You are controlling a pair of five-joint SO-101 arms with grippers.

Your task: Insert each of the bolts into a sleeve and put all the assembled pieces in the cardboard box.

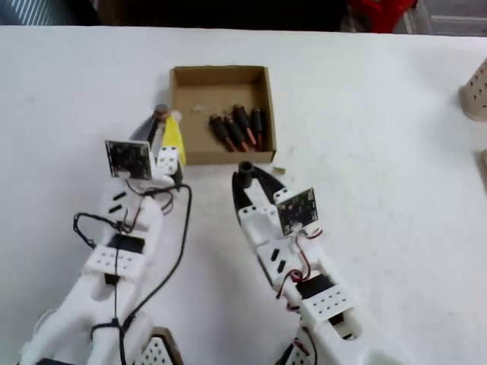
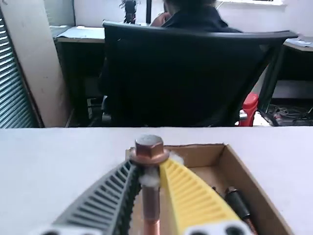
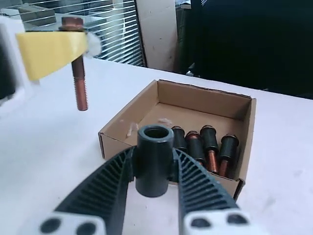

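My left gripper (image 2: 149, 174) is shut on a copper bolt (image 2: 150, 196), held upright with its hex head on top, just left of the cardboard box (image 1: 183, 114). From the right wrist, that bolt (image 3: 80, 73) hangs in the air beside the box (image 3: 117, 134). My right gripper (image 3: 154, 164) is shut on a dark sleeve (image 3: 154, 159), upright with its bore facing up, in front of the box. Overhead, the sleeve (image 1: 245, 169) sits below the box's front wall. Several assembled pieces (image 1: 242, 127) lie inside the box at its right side.
A perforated beige block (image 1: 475, 93) stands at the table's right edge. Another perforated piece (image 1: 157, 351) sits at the front between the arms. A black office chair (image 2: 195, 78) stands beyond the table's far edge. White tabletop lies open on both sides of the box.
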